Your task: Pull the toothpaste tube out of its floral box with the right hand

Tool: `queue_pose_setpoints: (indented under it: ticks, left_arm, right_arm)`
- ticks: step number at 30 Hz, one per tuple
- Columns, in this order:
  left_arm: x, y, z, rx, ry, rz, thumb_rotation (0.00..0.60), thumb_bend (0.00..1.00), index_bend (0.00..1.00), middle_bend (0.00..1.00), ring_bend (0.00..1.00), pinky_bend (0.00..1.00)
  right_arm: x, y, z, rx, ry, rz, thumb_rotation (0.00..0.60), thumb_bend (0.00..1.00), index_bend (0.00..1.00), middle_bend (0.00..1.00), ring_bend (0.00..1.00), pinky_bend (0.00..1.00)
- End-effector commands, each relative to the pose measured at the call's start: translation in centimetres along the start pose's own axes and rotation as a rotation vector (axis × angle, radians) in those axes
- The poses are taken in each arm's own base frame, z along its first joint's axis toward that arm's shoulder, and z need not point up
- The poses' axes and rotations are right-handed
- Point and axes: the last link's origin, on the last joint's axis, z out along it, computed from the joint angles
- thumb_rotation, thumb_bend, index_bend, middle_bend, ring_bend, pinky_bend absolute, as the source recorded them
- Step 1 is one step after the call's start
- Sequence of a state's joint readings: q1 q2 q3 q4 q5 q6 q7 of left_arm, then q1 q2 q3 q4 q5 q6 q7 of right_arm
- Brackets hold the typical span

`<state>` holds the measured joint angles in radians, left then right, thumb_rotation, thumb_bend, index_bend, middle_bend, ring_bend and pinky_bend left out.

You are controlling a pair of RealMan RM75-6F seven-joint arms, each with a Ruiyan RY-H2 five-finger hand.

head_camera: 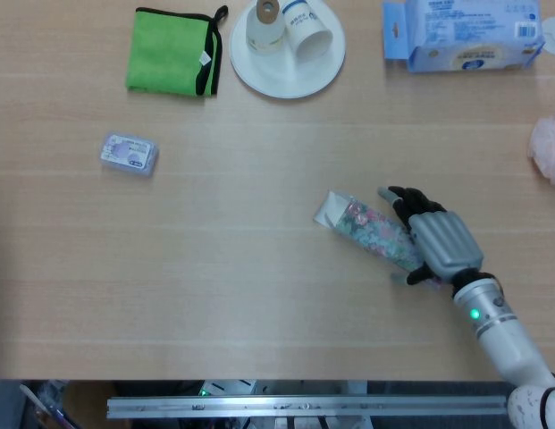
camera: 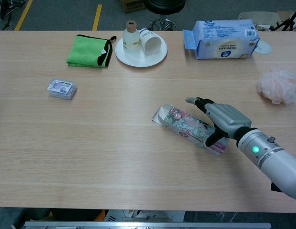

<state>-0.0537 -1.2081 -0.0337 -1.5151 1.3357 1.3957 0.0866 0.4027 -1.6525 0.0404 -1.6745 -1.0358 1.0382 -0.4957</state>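
Observation:
The floral box (head_camera: pixel 371 231) (camera: pixel 183 123) lies flat at the table's right centre, slanting from upper left to lower right. Its white flap end (head_camera: pixel 329 209) stands open at the left. No toothpaste tube shows outside the box. My right hand (head_camera: pixel 438 243) (camera: pixel 224 119) lies over the box's right end. Its fingers stretch out along the far side and the thumb sits against the near side. The fingers are not curled around the box. My left hand appears in neither view.
At the back stand a green cloth (head_camera: pixel 172 63), a white plate (head_camera: pixel 250 76) carrying a bottle and a tipped cup, and a blue tissue pack (head_camera: pixel 465 34). A small clear case (head_camera: pixel 129 152) lies at the left, and a pink mesh puff (head_camera: pixel 550 147) at the right edge.

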Motion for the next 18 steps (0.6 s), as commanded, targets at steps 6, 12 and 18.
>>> queue_pose_setpoints:
  ticks: [6,12,18]
  left_arm:
    - [-0.10,-0.07,0.00,0.001,-0.001,-0.004,0.600,0.11,0.00,0.00,0.00,0.20]
    - [-0.16,-0.17,-0.05,0.005,-0.002,-0.008,0.600,0.11,0.00,0.00,0.00,0.20]
    - [-0.25,-0.29,-0.12,0.009,-0.004,-0.011,0.600,0.11,0.00,0.00,0.00,0.20]
  right_arm:
    - [-0.02,-0.02,0.05,-0.008,-0.034,0.009,0.600,0.00,0.00,0.09,0.05,0.22]
    - [0.04,-0.09,0.11,-0.021,-0.041,0.019,0.600,0.00,0.00,0.10,0.07,0.24]
    - [-0.01,0.01,0.17,-0.039,-0.051,0.018,0.600,0.00,0.02,0.11,0.07,0.25]
